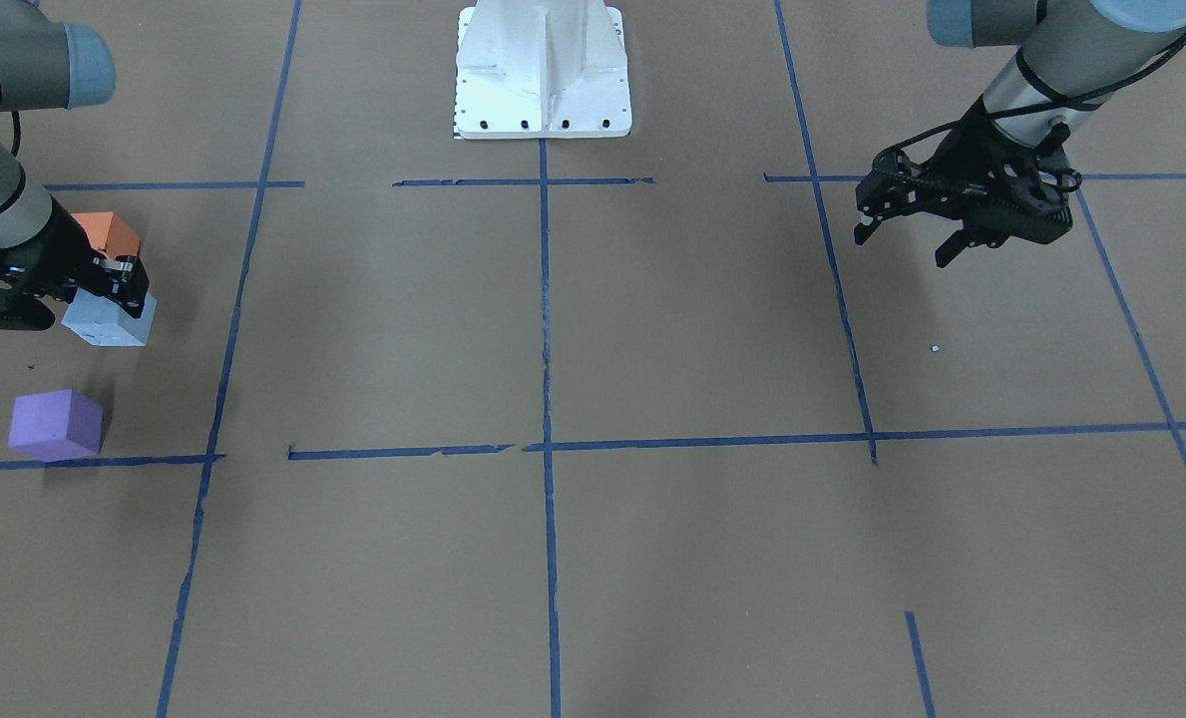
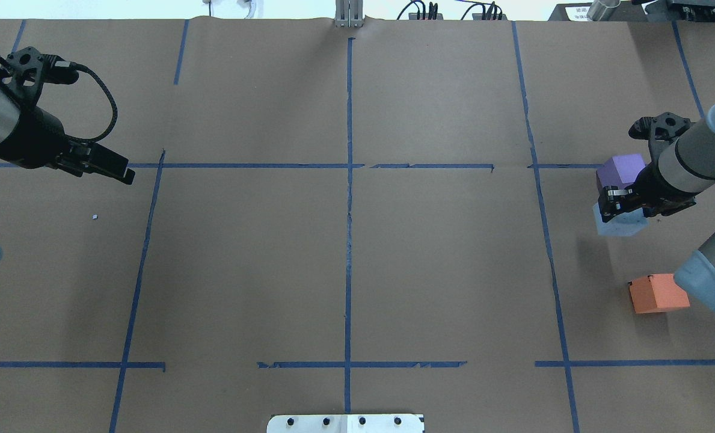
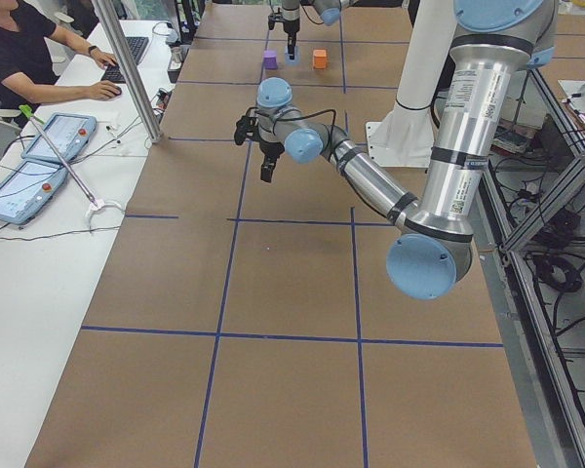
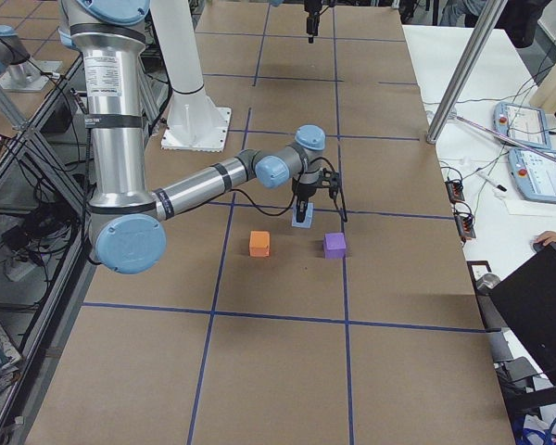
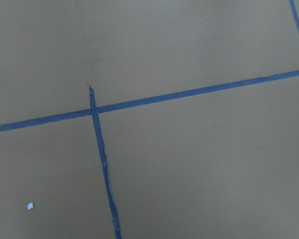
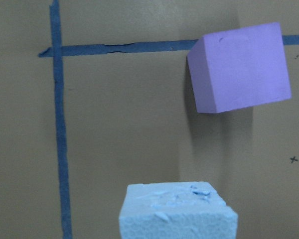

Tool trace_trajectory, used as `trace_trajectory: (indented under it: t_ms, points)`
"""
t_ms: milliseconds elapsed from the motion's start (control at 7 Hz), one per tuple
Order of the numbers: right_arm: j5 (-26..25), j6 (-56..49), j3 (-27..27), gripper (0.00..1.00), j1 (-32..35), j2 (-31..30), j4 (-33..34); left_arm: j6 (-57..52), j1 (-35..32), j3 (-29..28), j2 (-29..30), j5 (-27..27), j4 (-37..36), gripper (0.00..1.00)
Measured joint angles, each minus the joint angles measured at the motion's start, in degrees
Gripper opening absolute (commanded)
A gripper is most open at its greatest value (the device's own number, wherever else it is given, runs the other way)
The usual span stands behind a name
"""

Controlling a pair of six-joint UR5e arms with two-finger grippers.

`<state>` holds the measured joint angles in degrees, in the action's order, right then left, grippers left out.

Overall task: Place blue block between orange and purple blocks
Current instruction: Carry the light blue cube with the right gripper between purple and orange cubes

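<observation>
Blue block [image 6: 177, 211] sits right up against the right wrist lens, its chipped pale top filling the bottom edge of that view. The right pincer [image 2: 622, 207] is clamped on it from above, black fingers down over its sides and the block poking out just beneath them. The block's underside hangs a little above the bench.

Just beyond that pincer, on the side away from the robot's base, is the purple block [image 6: 239, 67], turned slightly askew and resting beside a strip of blue tape [image 6: 60, 139]. On the pincer's other side, back toward the base, is the orange block [image 2: 658, 293], partly tucked under the arm's elbow and noticeably farther from the pincer than the purple one. So the blue block is in the gap between the two, closer to purple.

Over at the far end of the bench, well apart from all three blocks, the left pincer [image 1: 907, 244] hangs above the brown paper with its fingers spread apart and nothing between them. Below it the tape lines cross, with a small white scrap [image 5: 30, 205] lying nearby.
</observation>
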<state>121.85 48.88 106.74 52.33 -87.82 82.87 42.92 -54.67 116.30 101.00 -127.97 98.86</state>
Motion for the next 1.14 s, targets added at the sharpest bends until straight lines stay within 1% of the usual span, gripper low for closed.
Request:
trace_trajectory:
  t_ms: [286,714,857,1000,1143]
  points:
    - [0.4,-0.4,-3.4,0.03,0.0,-1.2,-2.3,0.0,0.0,0.3,0.0,0.1,-0.1,1.0]
    - [0.5,-1.8,-5.2,0.05,0.1,-2.6,-2.8,0.1,0.0,0.5,0.0,0.0,-0.1,1.0]
    - [0.4,-2.3,-5.5,0.19,0.1,-2.6,-2.8,0.1,0.0,0.6,0.0,0.1,-0.1,1.0]
    - [0.4,-2.4,-5.8,0.44,0.0,-2.6,-2.8,0.1,0.0,0.6,-0.1,0.1,-0.1,1.0]
    - [0.3,-2.5,-6.2,0.78,0.0,-2.4,-2.8,0.1,0.0,0.7,-0.1,0.1,-0.1,1.0]
